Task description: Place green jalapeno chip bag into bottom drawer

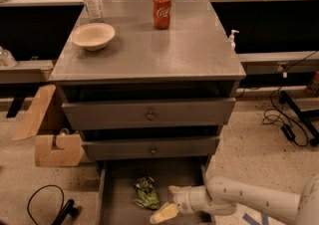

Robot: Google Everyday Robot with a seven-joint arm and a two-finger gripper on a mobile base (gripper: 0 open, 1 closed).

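Camera view: the green jalapeno chip bag [145,193] lies on the floor of the pulled-out bottom drawer [118,189]. The gripper [164,203] sits just right of it, fingers apart, holding nothing. An empty bowl [93,36] and a red soda can [162,10] stand on the cabinet top.

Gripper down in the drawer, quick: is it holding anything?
Gripper: open, holding nothing; it sits in the bottom drawer, beside the green jalapeno chip bag.
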